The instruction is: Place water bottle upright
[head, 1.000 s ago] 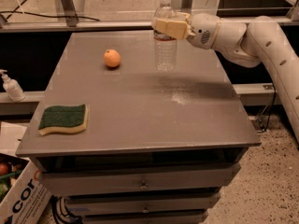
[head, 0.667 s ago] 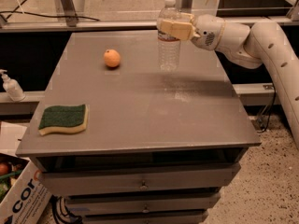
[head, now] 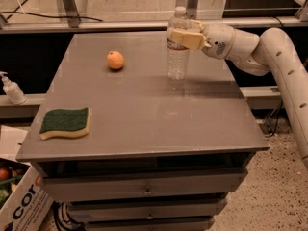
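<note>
The water bottle is a clear ribbed plastic bottle with a white cap. It is upright at the far middle of the grey table, with its base at the table surface. My gripper reaches in from the right and is shut on the bottle's shoulder, covering the label band. The cream fingers wrap the front of the bottle. The cap shows above them.
An orange lies on the table left of the bottle. A green and yellow sponge lies near the front left corner. A small white pump dispenser stands on a ledge off the table's left side. A cardboard box is on the floor at the lower left.
My gripper and the upright bottle have shifted slightly to the right and a little lower. The grip on the bottle has stayed the same.
</note>
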You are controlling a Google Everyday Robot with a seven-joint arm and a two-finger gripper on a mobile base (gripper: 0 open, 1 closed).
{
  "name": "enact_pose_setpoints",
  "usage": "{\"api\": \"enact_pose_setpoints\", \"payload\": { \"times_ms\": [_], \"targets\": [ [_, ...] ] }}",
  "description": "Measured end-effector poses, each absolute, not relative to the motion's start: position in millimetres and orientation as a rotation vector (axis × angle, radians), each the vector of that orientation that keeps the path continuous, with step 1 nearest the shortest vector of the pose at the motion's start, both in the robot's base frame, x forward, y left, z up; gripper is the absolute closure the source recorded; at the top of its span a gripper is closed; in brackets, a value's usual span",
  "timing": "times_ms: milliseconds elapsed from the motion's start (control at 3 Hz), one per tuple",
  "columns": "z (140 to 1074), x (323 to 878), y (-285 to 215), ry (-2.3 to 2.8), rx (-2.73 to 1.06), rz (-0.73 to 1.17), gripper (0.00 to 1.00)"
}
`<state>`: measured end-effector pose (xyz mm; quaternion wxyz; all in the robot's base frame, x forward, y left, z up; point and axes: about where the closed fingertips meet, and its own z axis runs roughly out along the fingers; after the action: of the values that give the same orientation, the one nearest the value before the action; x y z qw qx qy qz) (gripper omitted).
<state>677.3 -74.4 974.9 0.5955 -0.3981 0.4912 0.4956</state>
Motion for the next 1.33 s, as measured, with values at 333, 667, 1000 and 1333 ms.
{"api": "enact_pose_setpoints", "payload": {
  "times_ms": [333, 667, 1000, 1333],
  "targets": [
    [964, 668, -73, 1.118, -0.985, 1.153, 1.0],
    [955, 660, -69, 1.1, -1.044, 1.16, 1.0],
    [945, 654, -68, 1.1, -1.083, 1.172, 1.0],
    [936, 649, -68, 1.117, -1.104, 1.183, 0.83]
  ]
}}
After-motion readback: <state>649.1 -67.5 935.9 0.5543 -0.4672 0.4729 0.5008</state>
